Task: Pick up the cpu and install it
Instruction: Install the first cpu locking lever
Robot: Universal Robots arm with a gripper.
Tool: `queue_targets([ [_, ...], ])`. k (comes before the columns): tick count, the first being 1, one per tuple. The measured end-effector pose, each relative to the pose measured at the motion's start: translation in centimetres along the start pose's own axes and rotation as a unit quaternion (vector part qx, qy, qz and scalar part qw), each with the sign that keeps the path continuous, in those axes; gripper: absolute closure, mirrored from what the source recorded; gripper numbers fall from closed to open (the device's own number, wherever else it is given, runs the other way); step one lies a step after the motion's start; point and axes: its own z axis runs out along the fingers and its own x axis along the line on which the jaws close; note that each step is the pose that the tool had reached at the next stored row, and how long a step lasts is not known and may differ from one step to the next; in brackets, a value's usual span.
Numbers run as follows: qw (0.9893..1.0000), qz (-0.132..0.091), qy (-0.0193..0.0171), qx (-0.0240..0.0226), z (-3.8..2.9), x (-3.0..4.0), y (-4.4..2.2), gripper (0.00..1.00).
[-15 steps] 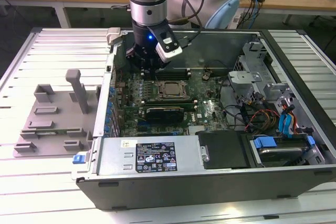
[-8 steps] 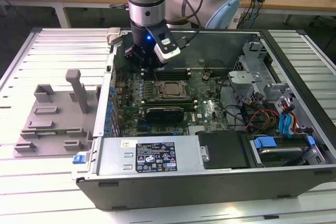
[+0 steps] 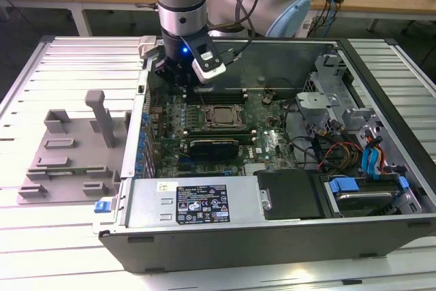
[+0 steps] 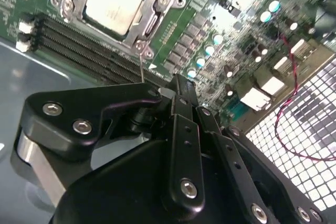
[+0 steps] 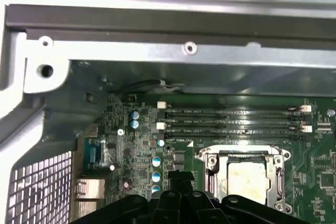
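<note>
The cpu [image 3: 221, 115] is a silver square lying flat inside the metal frame of the motherboard socket [image 3: 219, 118], in the open computer case. Both wrist views show its shiny top, at cpu [image 4: 113, 1] and cpu [image 5: 245, 180]. My gripper [image 3: 178, 78] hangs over the motherboard's back corner, toward the exterior view's left of the socket and apart from the chip. Its black fingers meet at a point in both wrist views, gripper [image 4: 178, 85] and gripper [image 5: 178, 179], with nothing between them.
A grey plastic fixture tray [image 3: 68, 148] lies on the slatted table on the exterior view's left. The case wall [image 3: 139, 134] stands between tray and motherboard. Memory slots [image 5: 231, 120] run beside the socket. Drive cages and cables [image 3: 354, 148] fill the right side.
</note>
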Motion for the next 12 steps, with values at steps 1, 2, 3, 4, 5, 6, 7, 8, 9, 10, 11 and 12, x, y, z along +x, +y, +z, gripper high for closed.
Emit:
queue_targets([
  [1,1.0000,0.000,0.0000,-0.0056,-0.01,0.06,-0.01,0.89],
  [2,0.9999,0.001,-0.0002,-0.0146,-0.01,0.09,-0.03,0.89],
  [3,0.9998,0.001,-0.0003,-0.0215,-0.01,0.09,-0.04,0.89],
  [4,0.9996,0.001,-0.0004,-0.0282,-0.01,0.10,-0.05,0.89],
  [5,0.9993,0.002,-0.0006,-0.0386,-0.01,0.11,-0.06,0.89],
  [6,0.9990,0.002,-0.0007,-0.0447,-0.02,0.11,-0.06,0.89],
  [7,0.9987,0.002,-0.0008,-0.0499,-0.01,0.11,-0.07,0.89],
  [8,0.9986,0.002,-0.0008,-0.0521,-0.01,0.11,-0.07,0.89],
  [9,0.9986,0.002,-0.0008,-0.0522,-0.01,0.06,-0.08,0.89],
  [10,0.9986,0.002,-0.0008,-0.0522,0.00,-0.01,-0.08,0.89],
  [11,0.9986,0.002,-0.0008,-0.0522,0.02,-0.26,-0.08,0.89],
  [12,0.9986,0.002,-0.0008,-0.0522,0.04,-0.77,-0.09,0.89],
])
